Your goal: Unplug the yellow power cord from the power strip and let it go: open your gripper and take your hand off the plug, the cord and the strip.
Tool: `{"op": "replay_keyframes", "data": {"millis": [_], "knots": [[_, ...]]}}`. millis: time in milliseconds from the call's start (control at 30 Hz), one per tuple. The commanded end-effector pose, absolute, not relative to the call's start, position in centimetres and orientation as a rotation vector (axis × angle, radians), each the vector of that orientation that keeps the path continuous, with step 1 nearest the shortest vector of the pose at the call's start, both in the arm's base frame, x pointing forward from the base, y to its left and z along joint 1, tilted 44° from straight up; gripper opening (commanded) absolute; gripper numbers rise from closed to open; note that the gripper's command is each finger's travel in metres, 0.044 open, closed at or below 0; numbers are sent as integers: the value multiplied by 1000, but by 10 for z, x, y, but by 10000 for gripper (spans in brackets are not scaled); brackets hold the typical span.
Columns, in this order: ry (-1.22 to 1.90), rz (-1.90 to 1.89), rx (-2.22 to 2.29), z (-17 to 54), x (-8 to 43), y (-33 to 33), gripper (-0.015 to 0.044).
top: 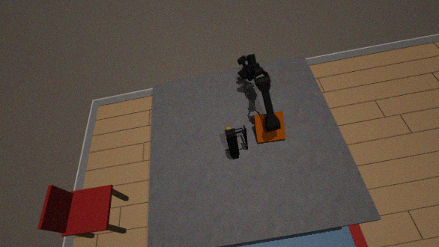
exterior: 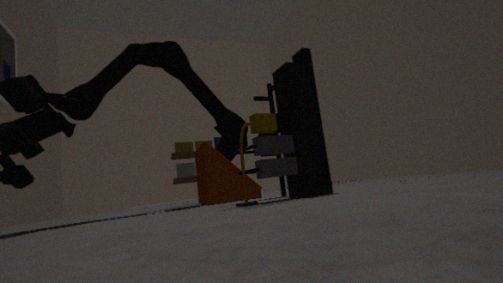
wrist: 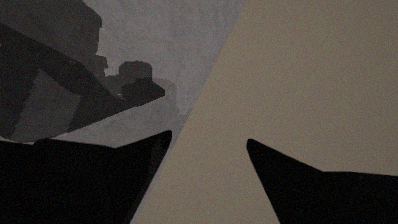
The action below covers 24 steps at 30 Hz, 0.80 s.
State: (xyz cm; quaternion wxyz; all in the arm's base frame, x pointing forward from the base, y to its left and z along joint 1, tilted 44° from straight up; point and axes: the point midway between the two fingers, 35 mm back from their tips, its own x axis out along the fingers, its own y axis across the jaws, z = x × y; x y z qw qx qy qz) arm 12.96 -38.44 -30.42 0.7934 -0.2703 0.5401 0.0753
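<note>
Top view: the arm rises from its orange base plate point(top: 270, 127) and stretches toward the far edge of the grey table point(top: 195, 209); the gripper point(top: 247, 61) hangs out past that edge, well apart from the power strip point(top: 233, 144), which stands upright just beside the base on the near-left; a yellow spot at the strip's top end is the yellow plug point(top: 228, 128); so the target lies back behind the pincer, toward the base, and the arm would have to fold in on itself to reach it.

Exterior view: the strip point(exterior: 302, 129) stands as a tall dark slab, long axis vertical; 3 plugs stick out sideways from its face, the yellow plug point(exterior: 263, 123) topmost, seated in its socket, with 2 grey ones below; the yellow cord point(exterior: 242, 163) drops from it to the table (a thin loop, hanging free); the gripper point(exterior: 15, 163) sits far off at the left edge of the frame.

Wrist view: the 2 dark fingers stand wide apart with nothing between them; table, wall and some dark shapes show beyond; no plug is in sight.
</note>
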Motion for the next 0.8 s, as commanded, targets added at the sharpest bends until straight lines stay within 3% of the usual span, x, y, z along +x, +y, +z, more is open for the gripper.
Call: {"op": "replay_keyframes", "data": {"millis": [0,267,767], "knots": [[1159,160,-569,-303,132,-384,374],[1130,108,-13,-229,211,-344,164],[1273,7,710,-119,283,-248,160]]}}
